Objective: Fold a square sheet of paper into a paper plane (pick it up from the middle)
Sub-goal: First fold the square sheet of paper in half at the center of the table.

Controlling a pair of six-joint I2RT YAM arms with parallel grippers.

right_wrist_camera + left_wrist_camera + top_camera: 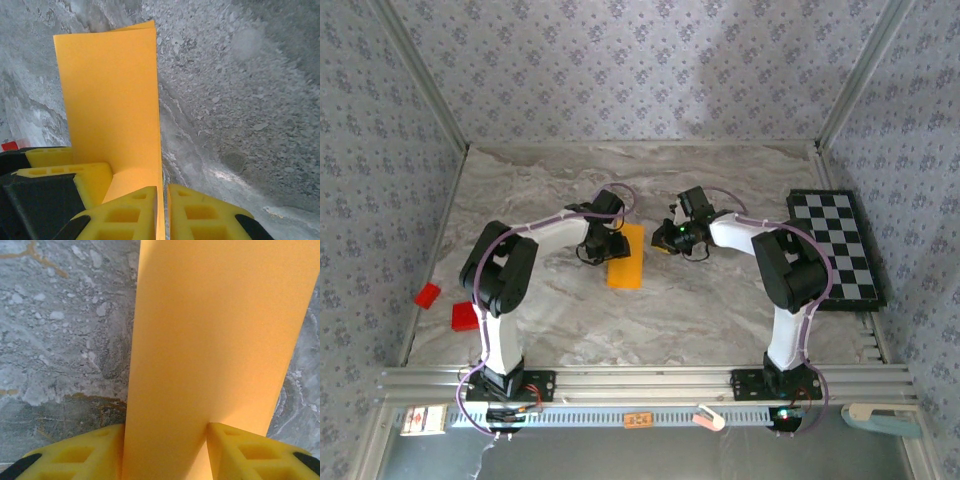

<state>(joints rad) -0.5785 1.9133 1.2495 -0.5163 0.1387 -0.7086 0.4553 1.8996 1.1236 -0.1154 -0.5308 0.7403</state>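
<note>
Folded paper inside left tool; right tool near its edge

Grey floral-patterned walls (aluminium-framed) enclose a marbled grey tabletop.

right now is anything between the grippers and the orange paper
Nothing visible. The square sheet of paper, folded over, runs between the fingers of the left gripper, and the right gripper is near its edge. The red blocks sit far off by the table's left edge.
</note>
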